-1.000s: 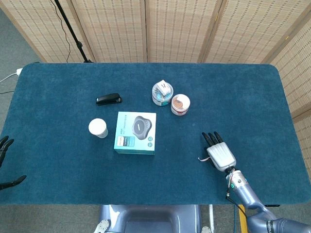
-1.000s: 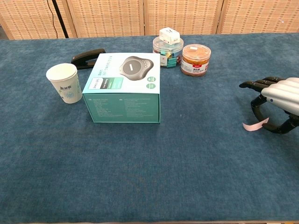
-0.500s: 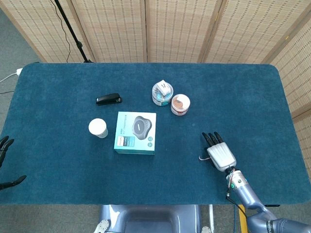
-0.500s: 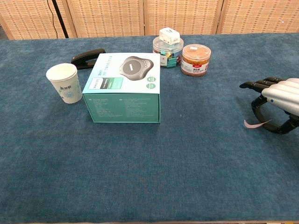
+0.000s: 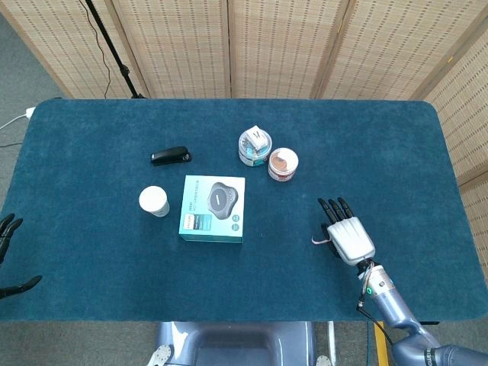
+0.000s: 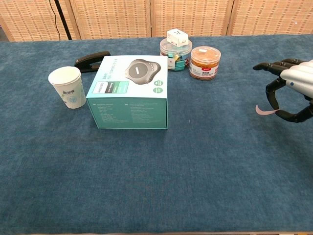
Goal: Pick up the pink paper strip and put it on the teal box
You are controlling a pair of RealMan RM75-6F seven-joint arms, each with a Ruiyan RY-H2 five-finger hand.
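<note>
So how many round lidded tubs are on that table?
2, side by side behind the teal box: a clear tub with a small white box on top, and an orange-filled tub beside it.

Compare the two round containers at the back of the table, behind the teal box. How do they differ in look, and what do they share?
The left container carries a small white box on top; the orange-filled container carries nothing. The left container holds mixed, multicoloured bits behind clear walls; the orange-filled container holds something uniformly orange-brown and has a red label. In the chest view the left container sits slightly farther back. Both are short, round, clear, upright tubs standing close together.
</note>
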